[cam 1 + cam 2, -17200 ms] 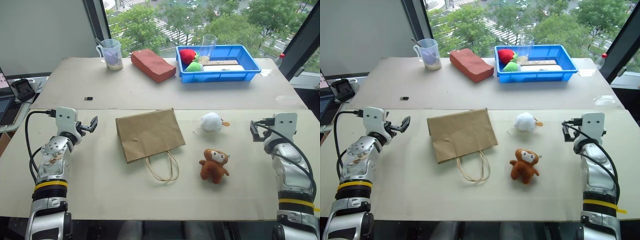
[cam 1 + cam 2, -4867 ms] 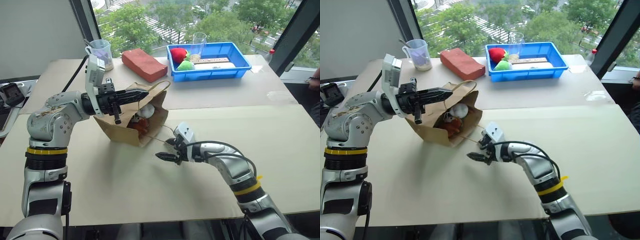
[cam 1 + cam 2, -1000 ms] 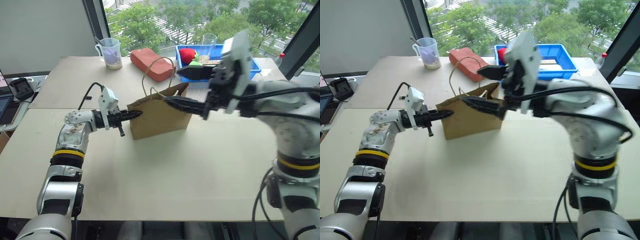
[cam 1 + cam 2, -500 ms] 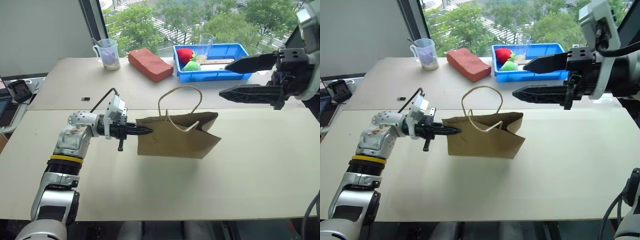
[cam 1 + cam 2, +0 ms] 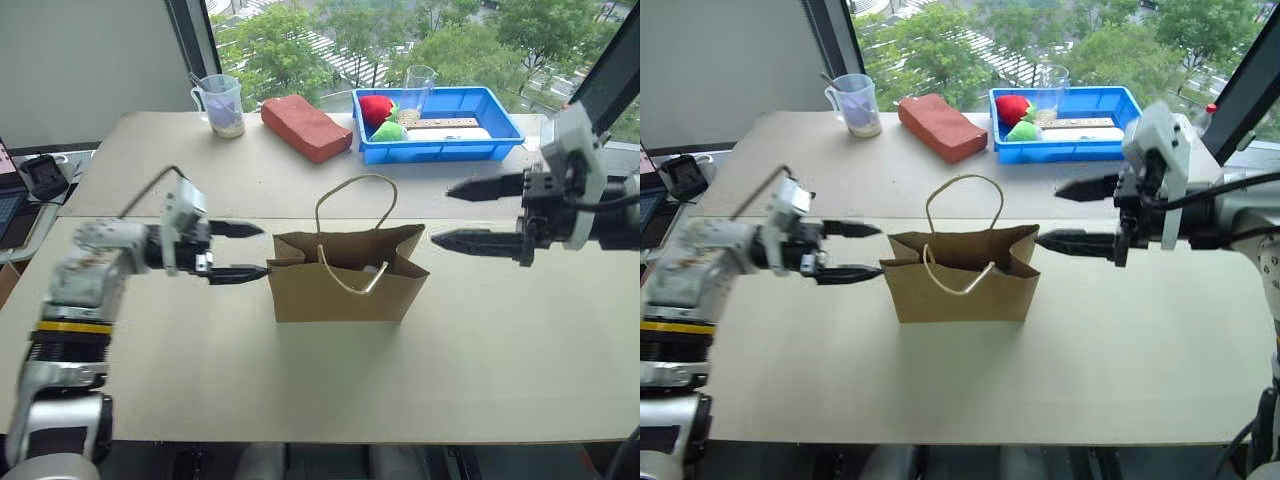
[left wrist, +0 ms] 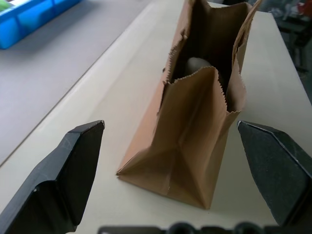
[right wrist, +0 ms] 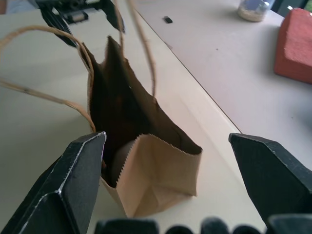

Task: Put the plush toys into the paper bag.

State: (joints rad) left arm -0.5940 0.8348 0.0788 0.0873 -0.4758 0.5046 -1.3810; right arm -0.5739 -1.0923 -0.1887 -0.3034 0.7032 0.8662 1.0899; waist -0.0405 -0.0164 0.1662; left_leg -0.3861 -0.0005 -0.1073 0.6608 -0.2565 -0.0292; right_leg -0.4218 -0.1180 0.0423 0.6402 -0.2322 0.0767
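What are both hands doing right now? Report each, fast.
Left hand: open, holding nothing, beside the paper bag.
Right hand: open, holding nothing, on the bag's other side.

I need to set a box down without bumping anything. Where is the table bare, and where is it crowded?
Bare: the near table in front of the paper bag, and the strip between the bag and the far-table items. Crowded: the far edge, with the measuring cup, brick-shaped block and blue tray; also both sides of the bag, flanked by the open left gripper and right gripper.
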